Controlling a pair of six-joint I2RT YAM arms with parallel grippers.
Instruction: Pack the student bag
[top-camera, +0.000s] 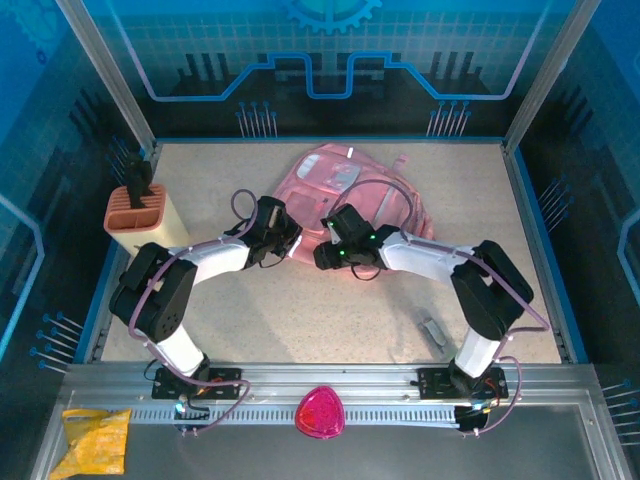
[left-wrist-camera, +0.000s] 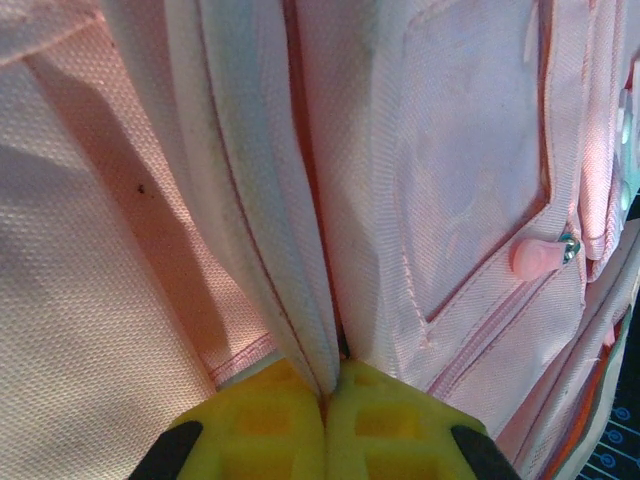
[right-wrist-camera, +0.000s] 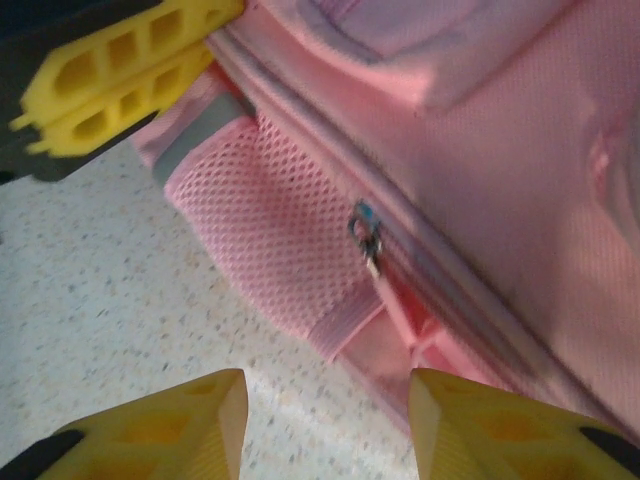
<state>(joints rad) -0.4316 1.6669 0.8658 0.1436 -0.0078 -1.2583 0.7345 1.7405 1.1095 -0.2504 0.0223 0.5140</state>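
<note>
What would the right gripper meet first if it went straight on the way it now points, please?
Most likely the student bag: its mesh side pocket, beside the zipper pull, lies directly ahead of the open right gripper; depth is unclear.

Inspection finding for you: no wording, label, brand or number is legible on any surface. The only markings are on the blue back and side panels, a gear emblem with circuit-style lines and no lettering.

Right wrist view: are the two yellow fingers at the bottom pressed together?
No, the fingers of the right gripper stand well apart, with the table and the student bag visible between them.
</note>
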